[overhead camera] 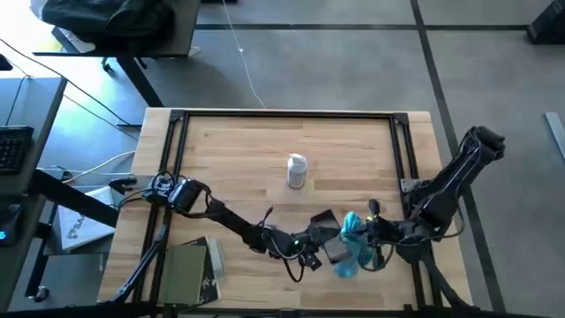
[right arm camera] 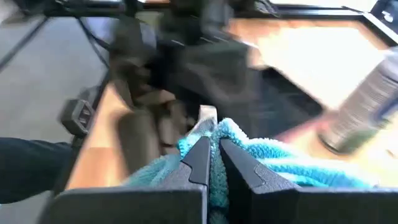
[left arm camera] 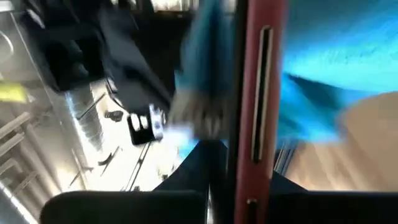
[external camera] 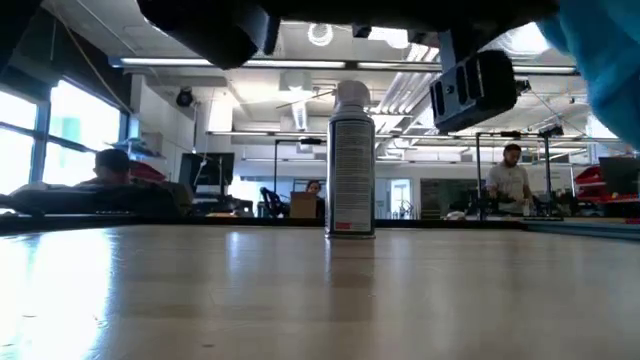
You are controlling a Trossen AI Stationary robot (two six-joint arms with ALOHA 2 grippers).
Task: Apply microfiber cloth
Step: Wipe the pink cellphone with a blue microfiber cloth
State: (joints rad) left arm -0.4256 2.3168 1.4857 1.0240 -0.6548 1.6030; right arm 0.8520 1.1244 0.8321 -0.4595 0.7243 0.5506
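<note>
Right tool (right arm camera: 213, 155) has its two dark fingers pinched nearly together on the soft turquoise-blue microfiber cloth (right arm camera: 273, 163), and you can see the fabric bunched up around both fingertips. From above, that cloth (overhead camera: 355, 240) hangs at the near right part of the wooden counter (overhead camera: 256, 146), right where the two arms meet. Your left tool (overhead camera: 322, 237) is just beside it, carrying a flat dark object with a reddish edge (left arm camera: 260, 93); I cannot tell how its fingers stand. My read is that you are at the wiping step: cloth gripped and brought to the held object. Next you need steady contact between cloth and surface. The white cylindrical spray can (overhead camera: 297, 170) stands upright mid-counter, well apart.
</note>
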